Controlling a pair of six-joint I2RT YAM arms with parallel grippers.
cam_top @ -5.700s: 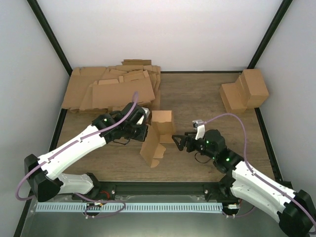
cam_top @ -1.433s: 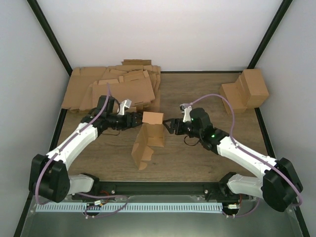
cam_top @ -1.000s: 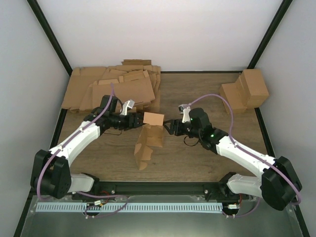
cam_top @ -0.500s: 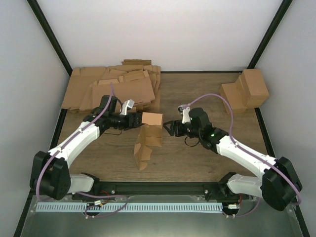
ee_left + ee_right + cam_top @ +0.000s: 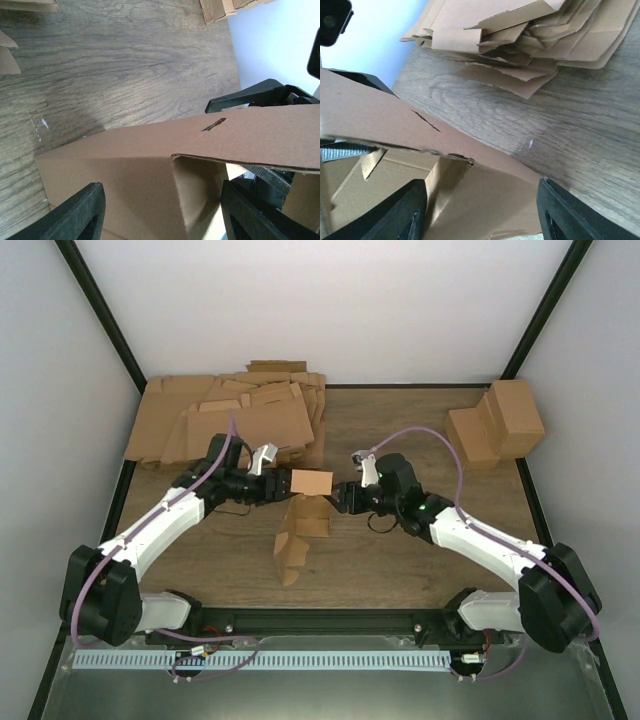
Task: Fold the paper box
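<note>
Top view: shows the paper box (image 5: 303, 515) near the middle of the desk (image 5: 400, 440), partly formed and standing between the two arms. Shows one panel lifted flat at the top and the rest of the die-cut hanging down to the desk toward the near edge. Places the left gripper (image 5: 281, 486) against the left edge of the raised panel and the right gripper (image 5: 340, 494) against its right edge, facing each other across the box.

Left wrist view: shows the left gripper (image 5: 160, 200) with its jaws spread wide and a broad creased panel of the paper box (image 5: 120, 165) filling the space between its fingers (image 5: 75, 215). Shows an upper flap reaching right, with a black finger of the opposite arm just beyond it. Cannot tell whether the pads touch the card.

Right wrist view: shows the right gripper (image 5: 480, 200) likewise parted wide, straddling a folded corner of the paper box (image 5: 485, 195). Cannot tell contact here either.

Background: heap of flat cardboard sheets (image 5: 235, 420) at the far left of the desk, and finished cardboard boxes (image 5: 498, 423) at the far right, both well apart from the paper box.
</note>
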